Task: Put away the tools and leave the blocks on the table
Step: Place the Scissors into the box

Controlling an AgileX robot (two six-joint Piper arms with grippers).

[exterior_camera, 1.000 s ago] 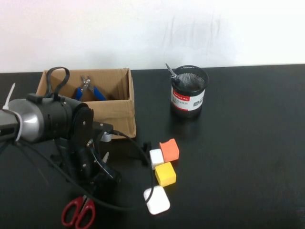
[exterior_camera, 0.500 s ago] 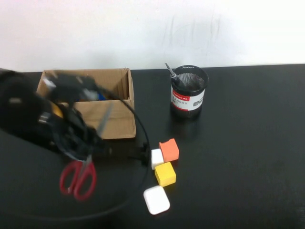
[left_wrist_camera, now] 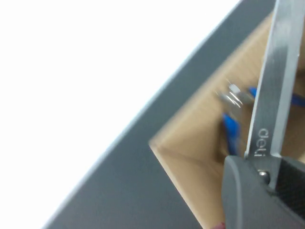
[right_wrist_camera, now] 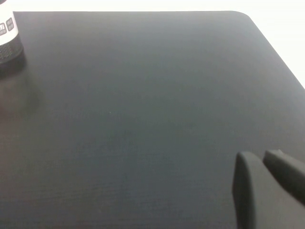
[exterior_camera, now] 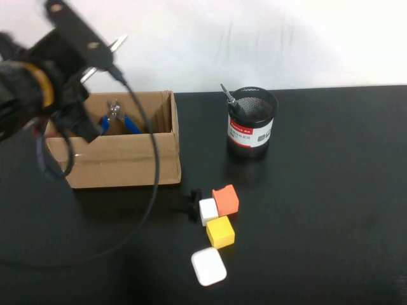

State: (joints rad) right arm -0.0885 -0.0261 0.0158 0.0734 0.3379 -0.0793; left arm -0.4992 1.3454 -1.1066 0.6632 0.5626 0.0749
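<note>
**A:** Start nearest the camera. What lies on the matte black tabletop [exterior_camera: 331, 190]?

**B:** A flat white rounded-square case [exterior_camera: 208, 266] sits closest. At its twelve o'clock comes the small yellow cube [exterior_camera: 220, 231], then the small white cube [exterior_camera: 208, 210] touching the small orange cube [exterior_camera: 226, 199] at its two o'clock. A small black knob-like piece [exterior_camera: 191, 202] lies just beside the white cube, at its nine o'clock.

**A:** And the grippers?

**B:** The right gripper [right_wrist_camera: 267, 164] hovers low over bare tabletop, its dark jaws pressed together on nothing. The left gripper [left_wrist_camera: 259, 183] is raised over the open brown cardboard box [exterior_camera: 121, 159], at about ten o'clock from the cubes, jaws clamped on the red-handled scissors [left_wrist_camera: 276, 81]; the steel blades stick out past the fingers, up toward the wall.

**A:** The other tools?

**B:** The blue-handled small pliers [exterior_camera: 117, 119] lie inside the box. Farther off, at one o'clock from the cubes, a black mesh pen cup [exterior_camera: 252, 122] holds the slim black-handled tool with a metal tip [exterior_camera: 227, 95], leaning on its rim.
</note>
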